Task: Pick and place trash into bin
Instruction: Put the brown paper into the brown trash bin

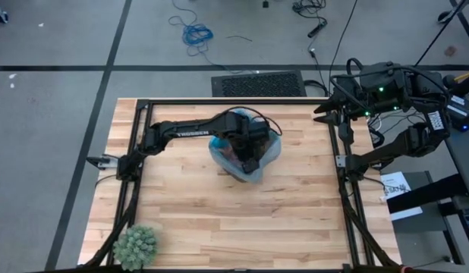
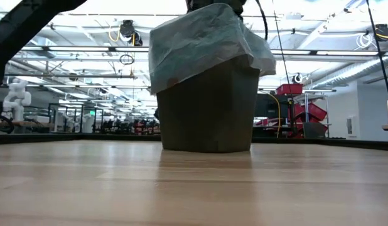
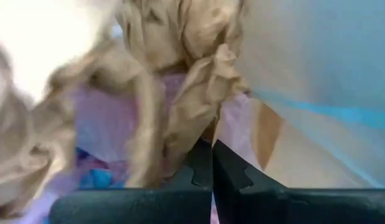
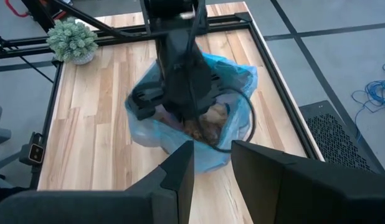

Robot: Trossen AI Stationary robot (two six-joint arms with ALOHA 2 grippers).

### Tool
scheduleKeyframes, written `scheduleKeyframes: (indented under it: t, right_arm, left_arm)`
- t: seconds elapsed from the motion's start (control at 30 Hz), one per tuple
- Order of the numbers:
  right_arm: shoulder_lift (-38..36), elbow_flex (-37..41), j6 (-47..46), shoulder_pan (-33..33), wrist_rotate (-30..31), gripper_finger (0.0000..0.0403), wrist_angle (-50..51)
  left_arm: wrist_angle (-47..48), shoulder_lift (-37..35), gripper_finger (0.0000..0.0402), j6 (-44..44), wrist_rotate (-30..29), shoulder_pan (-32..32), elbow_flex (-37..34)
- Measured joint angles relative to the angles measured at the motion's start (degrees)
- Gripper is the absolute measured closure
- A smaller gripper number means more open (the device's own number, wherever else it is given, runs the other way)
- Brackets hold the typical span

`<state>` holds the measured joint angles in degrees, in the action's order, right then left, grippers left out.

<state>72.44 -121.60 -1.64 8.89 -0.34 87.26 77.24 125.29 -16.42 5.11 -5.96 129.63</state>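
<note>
The bin (image 1: 271,154), a dark wastebasket lined with a light-blue bag (image 4: 236,74), stands on the table's far middle (image 2: 206,107). My left gripper (image 3: 211,163) reaches down into it from above (image 4: 191,112), shut on a brown paper wad (image 3: 202,87). Beneath it in the bin lie more brown paper (image 4: 211,121) and a pink mesh puff with blue string (image 3: 96,134). My right gripper (image 4: 212,155) waits open above the table's far right corner (image 1: 322,114), with nothing between its fingers. My left gripper pinches a thin crumpled fold at the wad's edge (image 3: 195,134) between its two fingertips. The fingers point steeply down into the bin's mouth. The wad bunches beyond the fingertips, inside the bag; whether it rests on the scraps below I cannot tell.
A round green spiky plant (image 1: 136,244) stands at the table's near left corner (image 4: 71,38). A black frame (image 1: 337,163) runs along the table's edges. Bare wood lies all around the bin.
</note>
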Motion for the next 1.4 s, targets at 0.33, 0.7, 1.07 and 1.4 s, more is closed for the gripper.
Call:
scheduleKeyframes:
  t: [0.33, 0.7, 1.07, 1.4]
  right_arm:
    - [0.0, 0.0, 0.3, 0.0, 0.0, 0.0303, 0.0]
    - [0.0, 0.0, 0.4, 0.0, 0.0, 0.0303, 0.0]
    - [0.0, 0.0, 0.4, 0.0, 0.0, 0.0303, 0.0]
    - [0.0, 0.0, 0.4, 0.0, 0.0, 0.0303, 0.0]
  left_arm:
    - [3.4, -3.4, 0.0401, 0.5, -8.3, -2.2, 5.3]
    - [6.8, -1.2, 0.0401, 5.1, -6.9, -3.4, 4.9]
    - [7.9, 3.2, 0.0401, 6.9, -8.8, -3.3, 5.2]
    - [7.2, 3.7, 0.0401, 6.7, -9.2, -3.1, 5.2]
